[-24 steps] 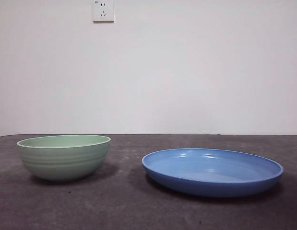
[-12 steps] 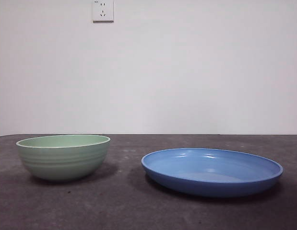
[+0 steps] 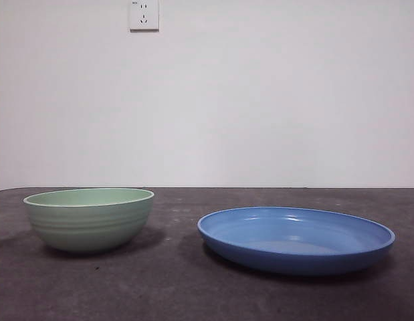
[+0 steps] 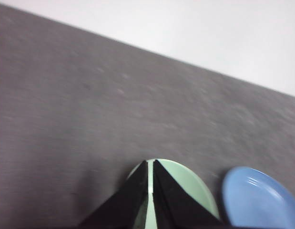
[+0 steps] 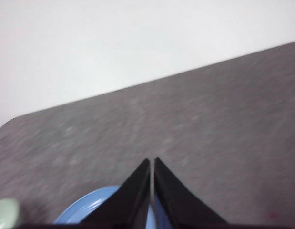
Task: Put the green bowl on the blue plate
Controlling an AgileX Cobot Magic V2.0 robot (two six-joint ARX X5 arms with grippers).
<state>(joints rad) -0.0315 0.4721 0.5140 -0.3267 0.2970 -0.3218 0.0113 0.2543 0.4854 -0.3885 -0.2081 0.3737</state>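
Observation:
The green bowl (image 3: 90, 218) stands upright on the dark table at the left of the front view. The blue plate (image 3: 295, 239) lies to its right, apart from it and with nothing in it. No arm shows in the front view. In the left wrist view my left gripper (image 4: 150, 164) is shut and empty, high above the green bowl (image 4: 190, 186), with the blue plate (image 4: 261, 200) beside it. In the right wrist view my right gripper (image 5: 151, 162) is shut and empty above the blue plate (image 5: 97, 205); an edge of the green bowl (image 5: 5, 212) shows at the side.
The dark grey table (image 3: 193, 294) meets a white wall behind. A white wall socket (image 3: 144, 15) sits high on the wall. A faint shadow lies on the table left of the bowl.
The bowl and plate have not moved. A faint shadow has appeared on the table at the left of the bowl.

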